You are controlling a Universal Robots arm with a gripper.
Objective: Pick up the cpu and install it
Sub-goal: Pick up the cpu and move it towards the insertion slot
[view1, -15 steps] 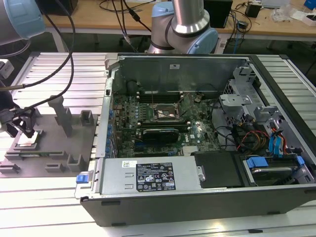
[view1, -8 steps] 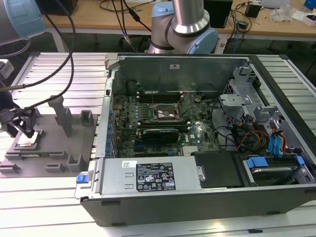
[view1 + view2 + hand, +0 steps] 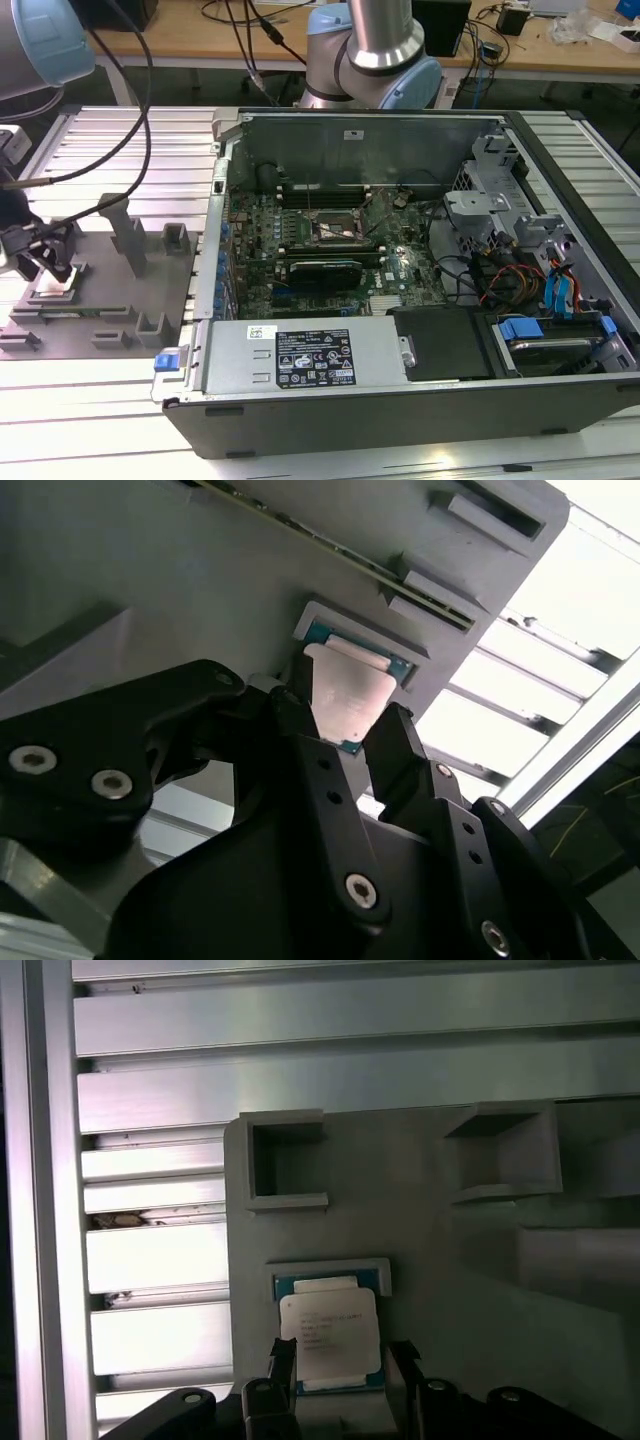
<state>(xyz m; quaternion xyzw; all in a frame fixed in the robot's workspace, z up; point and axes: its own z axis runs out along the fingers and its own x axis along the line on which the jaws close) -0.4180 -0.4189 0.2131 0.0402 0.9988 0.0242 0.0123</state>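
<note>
Gripper [image 3: 340,1355] sits low, astride the cpu [image 3: 328,1332]; whether it pinches the chip or only brackets it, I cannot tell. Well apart from it, toward the exterior view's right, lies the open computer case [image 3: 420,420]. Directly beneath it is the grey tray [image 3: 110,320], whose walled pocket holds the cpu. Likely trouble: an off-centre hold could tip the chip against the pocket wall, or let it slip before it reaches the distant socket [image 3: 335,228].
</note>
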